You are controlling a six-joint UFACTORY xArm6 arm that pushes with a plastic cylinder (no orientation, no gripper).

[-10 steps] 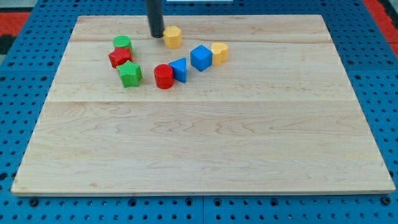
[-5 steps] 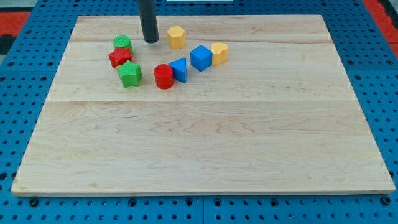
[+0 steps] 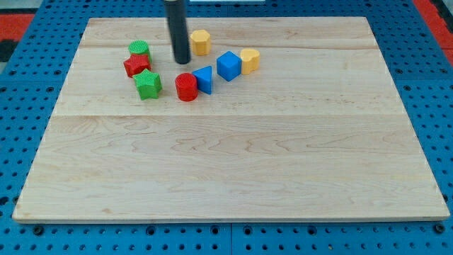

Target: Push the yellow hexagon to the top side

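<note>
Looking from the near edge, your wooden counter point(image 3: 233, 170) is bare until the cluster up top: green star point(image 3: 148, 84), red cylinder point(image 3: 186, 86), blue triangle point(image 3: 204, 78), blue cube point(image 3: 228, 65), red star point(image 3: 135, 65), yellow heart point(image 3: 249, 60), green block point(image 3: 139, 49). Your tip point(image 3: 182, 61) sits just above the red cylinder, left of and below the yellow hexagon point(image 3: 201, 42), not touching it. No end effector here to open or close, just the rod.

A pale wooden board point(image 3: 233, 163) made of joined planks is lying flat, filling most of the scene. Under it, a blue perforated surface point(image 3: 28, 106) is showing on the left, right and near sides. Red patches point(image 3: 10, 28) are peeking in at both far corners. Even light is falling.
</note>
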